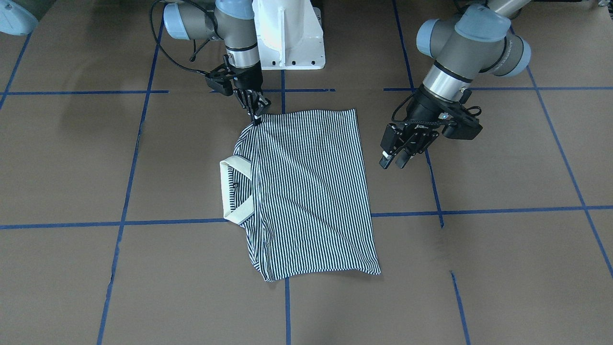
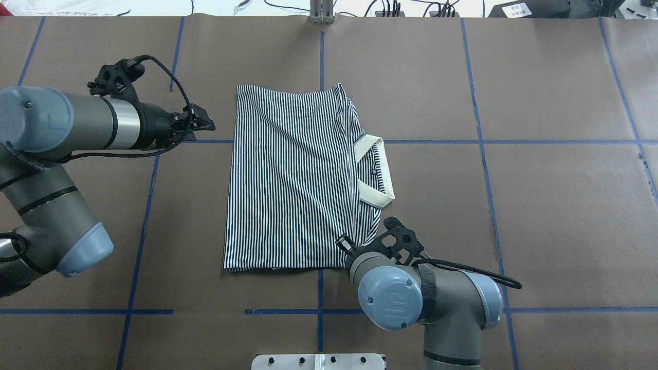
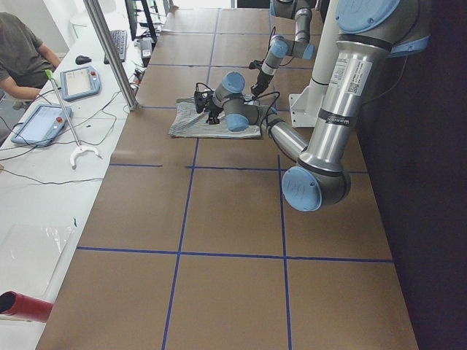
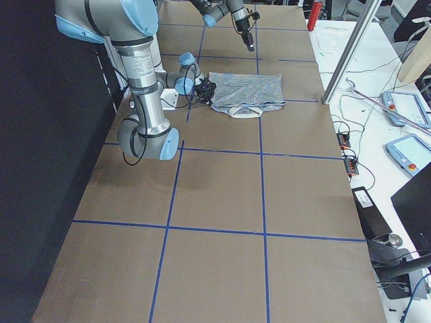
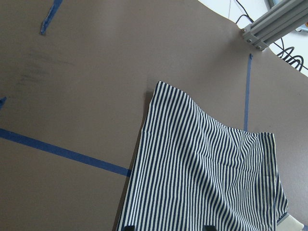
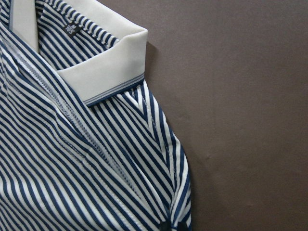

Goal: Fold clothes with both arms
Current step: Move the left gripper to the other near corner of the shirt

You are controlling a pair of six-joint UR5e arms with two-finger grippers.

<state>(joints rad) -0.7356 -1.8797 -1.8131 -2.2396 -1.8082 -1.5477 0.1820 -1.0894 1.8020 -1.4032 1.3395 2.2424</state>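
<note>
The striped polo shirt (image 1: 311, 191) lies flat on the brown table with its sleeves folded in, and it also shows in the overhead view (image 2: 293, 180). Its cream collar (image 1: 237, 189) points to the robot's right. My right gripper (image 1: 257, 119) is down at the near shoulder corner, beside the collar, and looks shut on the fabric there. The right wrist view shows that shoulder and the collar (image 6: 115, 62) up close. My left gripper (image 1: 393, 160) is open and empty. It hovers just off the hem side of the shirt (image 5: 211, 168).
The white pedestal base (image 1: 287, 33) stands behind the shirt on the robot's side. Blue tape lines (image 2: 478, 141) cross the brown table cover. A metal post (image 2: 321, 13) stands at the far edge. A seated operator (image 3: 22, 51) and tablets are beyond the table.
</note>
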